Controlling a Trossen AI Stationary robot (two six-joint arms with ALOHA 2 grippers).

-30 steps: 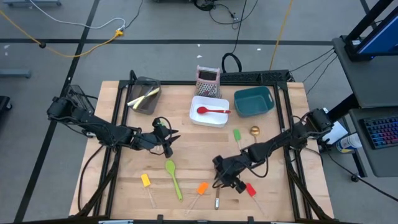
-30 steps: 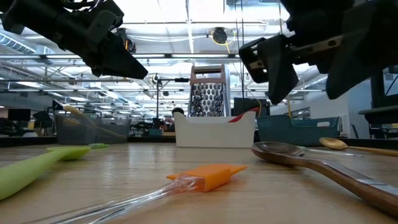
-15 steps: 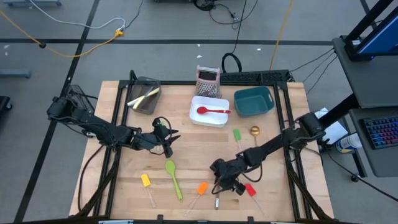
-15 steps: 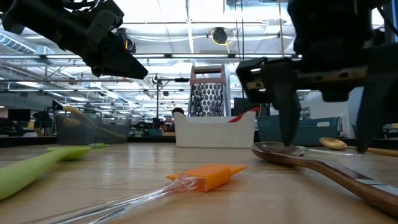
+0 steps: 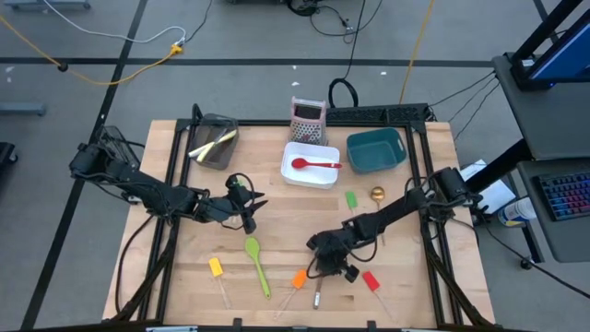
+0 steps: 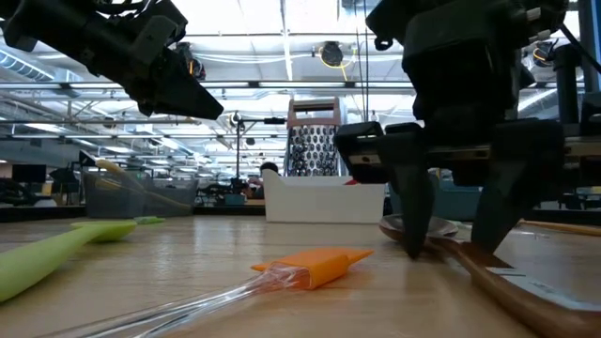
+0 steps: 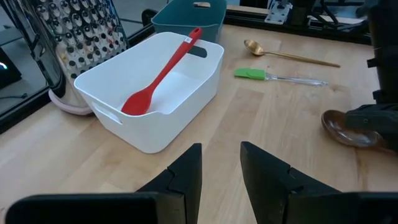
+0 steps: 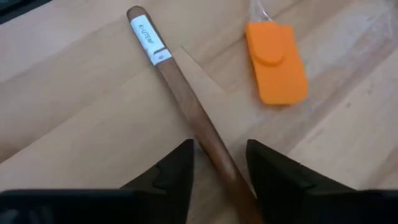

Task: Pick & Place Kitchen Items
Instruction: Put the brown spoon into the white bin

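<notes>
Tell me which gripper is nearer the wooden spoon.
Right. The right gripper is down at the wooden spoon, open fingers straddling its handle. The left gripper hovers over the table, well off toward the table's left, apart from it.

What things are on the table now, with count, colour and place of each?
Mesh bin: 1, dark, far left, cream-handled knives inside.
White bin: 1, far middle.
Red spoon: 1, inside the white bin.
Teal bin: 1, far right.
Grater: 1, pink and silver, upright behind the white bin.
Green spatulas: 2, one middle right, one under the left gripper.
Gold spoon: 1, beside the right green spatula.
Green spoon: 1, near middle.
Yellow spatula: 1, near left.
Orange spatula: 1, near middle.
Red spatula: 1, near right.
Wooden spoon: 1, brown, between the right fingers.
Left gripper: open, hovering mid-table.
Right gripper: open, down around the wooden spoon.
</notes>
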